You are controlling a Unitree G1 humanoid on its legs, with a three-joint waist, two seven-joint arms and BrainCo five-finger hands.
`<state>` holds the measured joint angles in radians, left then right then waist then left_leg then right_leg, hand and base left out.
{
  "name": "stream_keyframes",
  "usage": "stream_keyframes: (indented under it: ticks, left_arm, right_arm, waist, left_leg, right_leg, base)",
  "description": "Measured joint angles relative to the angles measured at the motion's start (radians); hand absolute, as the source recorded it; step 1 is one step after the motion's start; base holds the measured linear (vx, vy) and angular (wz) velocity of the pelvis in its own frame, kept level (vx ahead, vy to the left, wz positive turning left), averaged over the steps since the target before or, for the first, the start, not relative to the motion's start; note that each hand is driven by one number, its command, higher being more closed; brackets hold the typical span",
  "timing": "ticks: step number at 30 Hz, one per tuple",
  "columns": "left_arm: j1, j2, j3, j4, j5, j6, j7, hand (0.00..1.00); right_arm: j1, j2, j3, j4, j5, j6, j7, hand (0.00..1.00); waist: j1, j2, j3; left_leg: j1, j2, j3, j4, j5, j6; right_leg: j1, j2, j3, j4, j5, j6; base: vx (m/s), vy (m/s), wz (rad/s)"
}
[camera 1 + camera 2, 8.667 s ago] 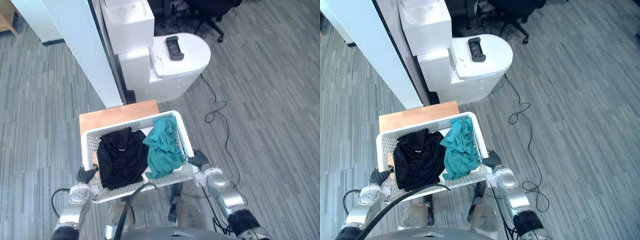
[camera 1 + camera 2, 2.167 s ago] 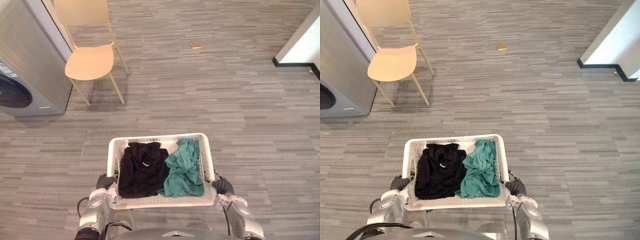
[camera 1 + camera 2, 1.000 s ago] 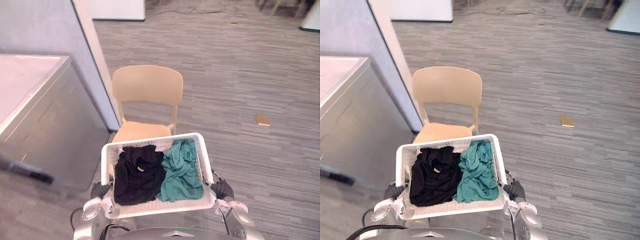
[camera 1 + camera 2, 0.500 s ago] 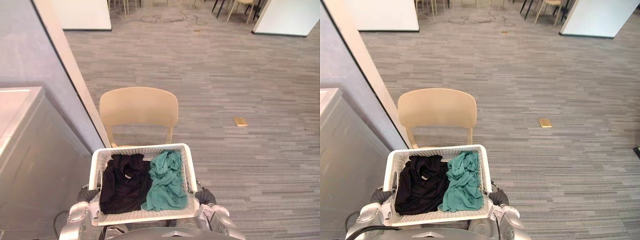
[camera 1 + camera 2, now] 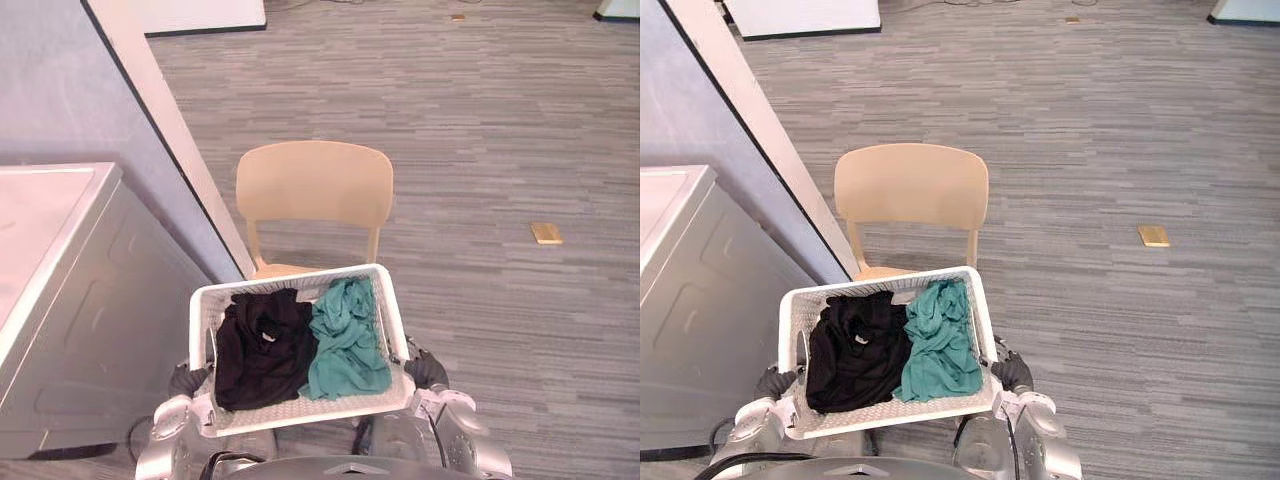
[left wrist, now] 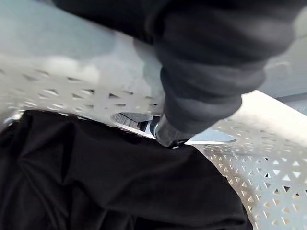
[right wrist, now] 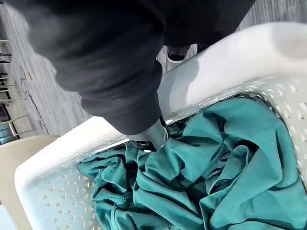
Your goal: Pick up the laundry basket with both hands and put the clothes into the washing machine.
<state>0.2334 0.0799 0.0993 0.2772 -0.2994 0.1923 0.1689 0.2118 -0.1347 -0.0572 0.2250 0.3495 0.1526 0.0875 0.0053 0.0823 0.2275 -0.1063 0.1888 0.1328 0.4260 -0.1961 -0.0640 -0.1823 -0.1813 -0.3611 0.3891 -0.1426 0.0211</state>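
A white perforated laundry basket (image 5: 300, 288) hangs in front of me, level, above the floor. In it lie a black garment (image 5: 262, 345) on the left and a teal garment (image 5: 346, 340) on the right. My left hand (image 5: 186, 380) grips the basket's left end; in its wrist view a finger (image 6: 168, 134) hooks through the handle slot beside the black cloth (image 6: 96, 182). My right hand (image 5: 428, 372) holds the right end, a finger (image 7: 149, 136) curled under the rim over the teal cloth (image 7: 211, 167). The grey washing machine (image 5: 90, 290) stands at the left, its side facing me.
A beige chair (image 5: 315, 190) stands directly behind the basket, its seat partly hidden by the far rim. A grey wall with a pale slanted post (image 5: 170, 120) rises beside the machine. A small tan block (image 5: 546, 233) lies on the striped floor at right.
The camera has moved: the chair, wall and machine sit differently in the picture, and more of the machine's top shows. The basket stays in both hands, clothes unchanged.
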Motion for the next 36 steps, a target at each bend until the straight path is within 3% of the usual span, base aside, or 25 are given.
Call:
stream_keyframes:
  ticks: [1,3,6,10,13,19,23,30,36]
  left_arm:
    - [0.002,-0.003,0.001,0.0,0.0,0.0,0.0,1.0]
    - [-0.007,0.001,0.017,0.009,-0.001,0.0,0.003,1.0]
    - [-0.002,0.004,0.016,0.011,-0.001,0.004,0.003,1.0]
    - [-0.095,0.055,0.018,0.011,-0.001,0.003,0.009,1.0]
    - [-0.164,0.083,0.017,0.019,0.0,0.003,0.016,1.0]
    - [-0.271,0.108,-0.003,0.096,0.0,0.003,0.031,1.0]
    - [-0.342,0.147,-0.031,0.148,0.0,0.003,0.042,1.0]
    - [-0.537,0.214,-0.043,0.334,-0.014,0.001,0.052,1.0]
    - [-0.685,0.232,-0.061,0.425,-0.036,-0.014,0.088,1.0]
  right_arm:
    - [0.0,-0.004,0.0,-0.002,0.0,0.0,0.001,1.0]
    - [-0.026,0.001,-0.003,0.022,-0.004,0.005,-0.002,1.0]
    - [-0.032,0.0,0.001,0.039,-0.003,0.009,-0.002,1.0]
    - [-0.122,0.002,0.02,0.076,-0.002,0.003,-0.003,1.0]
    - [-0.176,-0.001,0.031,0.103,-0.002,-0.002,-0.005,1.0]
    - [-0.27,-0.026,0.044,0.145,0.0,-0.002,-0.036,1.0]
    - [-0.312,-0.034,0.054,0.158,0.007,-0.002,-0.053,1.0]
    - [-0.491,-0.046,0.093,0.267,0.02,-0.038,-0.078,1.0]
    - [-0.667,-0.067,0.106,0.344,0.041,-0.05,-0.126,1.0]
  waist:
    - [0.004,0.009,-0.007]
    - [0.0,-0.01,0.007]
    - [0.011,-0.021,0.014]
    - [-0.005,-0.027,0.041]
    - [-0.008,-0.028,0.082]
    - [-0.012,-0.043,0.146]
    - [-0.012,-0.052,0.156]
    - [-0.011,-0.076,0.189]
    - [0.003,-0.07,0.236]
  left_leg:
    - [0.039,-0.01,0.003,-0.101,-0.018,-0.038]
    - [0.051,-0.036,0.031,-0.15,0.003,-0.05]
    - [0.044,-0.054,0.054,-0.15,0.009,-0.04]
    - [-0.042,-0.084,0.073,-0.159,0.029,-0.008]
    - [-0.087,-0.087,0.075,-0.124,0.026,-0.001]
    - [-0.182,-0.076,0.082,-0.048,0.006,0.011]
    - [-0.211,-0.074,0.084,-0.023,0.003,0.014]
    - [-0.252,-0.07,0.09,0.021,-0.003,0.02]
    - [-0.284,-0.067,0.091,0.047,-0.006,0.018]
  right_leg:
    - [-0.027,0.002,0.011,0.002,0.011,0.013]
    - [-0.038,-0.006,0.028,-0.035,0.056,0.027]
    - [-0.031,-0.003,0.049,-0.118,0.133,0.041]
    - [-0.089,-0.009,0.074,-0.223,0.233,0.045]
    - [-0.098,-0.008,0.075,-0.266,0.272,0.045]
    - [-0.142,-0.003,0.077,-0.306,0.321,0.041]
    - [-0.16,-0.003,0.08,-0.307,0.338,0.037]
    - [-0.187,-0.001,0.099,-0.314,0.358,0.026]
    - [-0.204,-0.003,0.096,-0.316,0.368,0.013]
  base:
    - [0.02,0.146,-0.25]
    - [0.03,0.126,-0.27]
    - [0.07,0.166,-0.31]
    - [-0.06,0.09,-0.14]
    - [-0.14,0.047,-0.05]
    - [-0.12,0.01,-0.03]
    - [-0.06,0.019,-0.03]
    - [-0.07,0.021,-0.05]
    - [-0.11,0.009,0.01]
